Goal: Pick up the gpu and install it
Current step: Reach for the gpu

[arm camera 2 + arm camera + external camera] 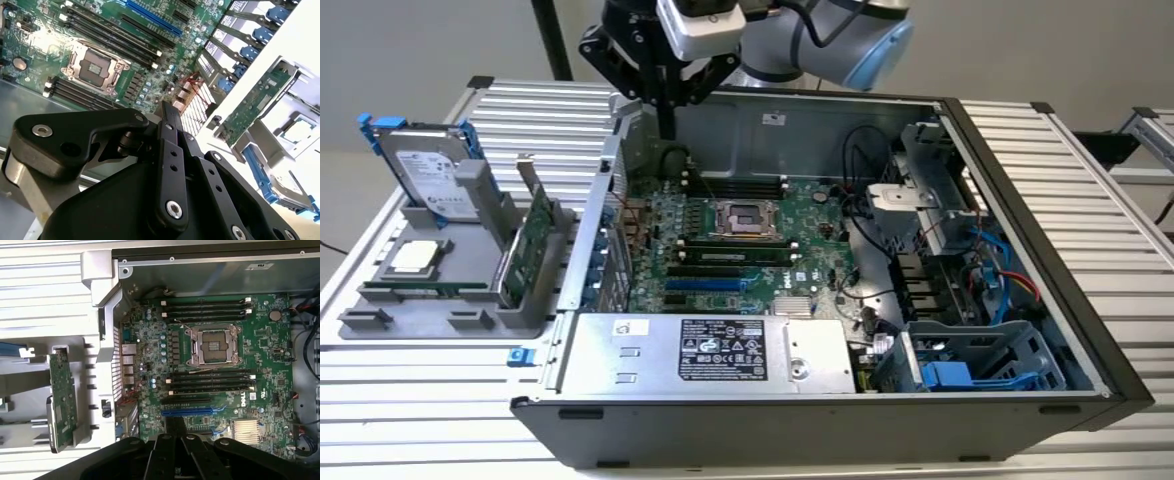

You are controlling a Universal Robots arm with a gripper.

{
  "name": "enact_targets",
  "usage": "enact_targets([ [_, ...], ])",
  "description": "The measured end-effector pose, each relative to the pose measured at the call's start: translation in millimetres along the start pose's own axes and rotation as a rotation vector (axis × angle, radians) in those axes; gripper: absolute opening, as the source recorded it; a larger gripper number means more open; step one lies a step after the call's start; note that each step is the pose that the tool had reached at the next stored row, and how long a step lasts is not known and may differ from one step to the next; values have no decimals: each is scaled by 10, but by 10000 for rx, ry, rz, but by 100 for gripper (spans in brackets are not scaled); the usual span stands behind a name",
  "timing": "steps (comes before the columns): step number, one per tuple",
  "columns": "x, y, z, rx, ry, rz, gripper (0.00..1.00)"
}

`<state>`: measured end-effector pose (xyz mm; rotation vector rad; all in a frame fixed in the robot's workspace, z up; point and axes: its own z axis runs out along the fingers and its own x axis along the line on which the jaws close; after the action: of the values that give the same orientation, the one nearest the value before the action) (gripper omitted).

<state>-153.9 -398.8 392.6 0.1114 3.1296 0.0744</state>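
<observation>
While over open PC case, slatted table [427, 400].

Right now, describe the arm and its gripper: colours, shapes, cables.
The arm is silver-grey, built of rounded tube joints with a light blue cap; a black cable loops along it. A pale boxy module sits at the wrist. The gripper is matte black, with chunky linkage arms, silver pins and slim flat fingers.
</observation>
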Motion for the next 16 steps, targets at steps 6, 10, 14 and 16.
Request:
enact_targets([
  [6,49,-4,-1,0,0,-1,0],
  [10,80,-6,-1,0,0,-1,0],
  [14,113,-8,-1,0,0,-1,0],
  [16,129,-9,-2,0,0,-1,0],
])
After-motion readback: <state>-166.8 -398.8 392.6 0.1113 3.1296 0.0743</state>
